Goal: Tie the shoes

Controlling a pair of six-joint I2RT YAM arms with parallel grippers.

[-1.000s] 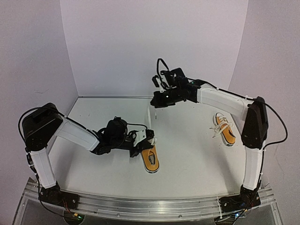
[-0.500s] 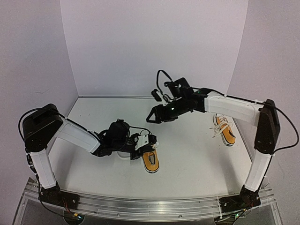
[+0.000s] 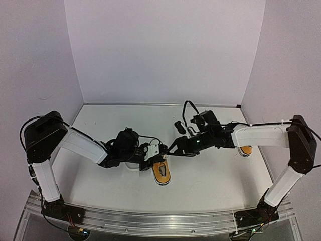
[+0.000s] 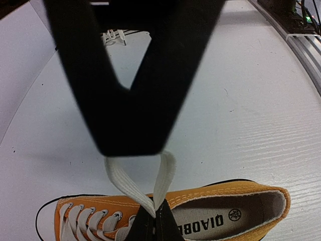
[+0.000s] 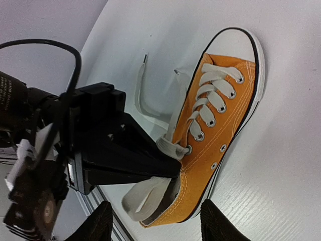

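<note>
Two orange shoes are lying on the table point(image 3: 215, 188). In the top view the near shoe point(image 3: 161, 173) is sitting at about 6 o'clock of the tabletop. The far shoe point(image 3: 245, 150) is lying at 3 o'clock, mostly hidden behind the right arm.

The left gripper point(image 3: 158, 149) is pinching fully closed on a lace loop point(image 4: 164, 173) drawn up from the near shoe's top eyelets. The right gripper point(image 3: 171, 149) is reaching in from 3 o'clock, just beside the left one, with its jaws standing apart and holding nothing. A loose lace end point(image 5: 142, 90) is trailing on the table at the shoe's 10 o'clock in the right wrist view.

The shoe is looking light and likely to slide or tip under a hard tug. The lace is looking flat, soft and limp. The best hold is probably across the loop's flat, close to the pinch, pulling gently.
</note>
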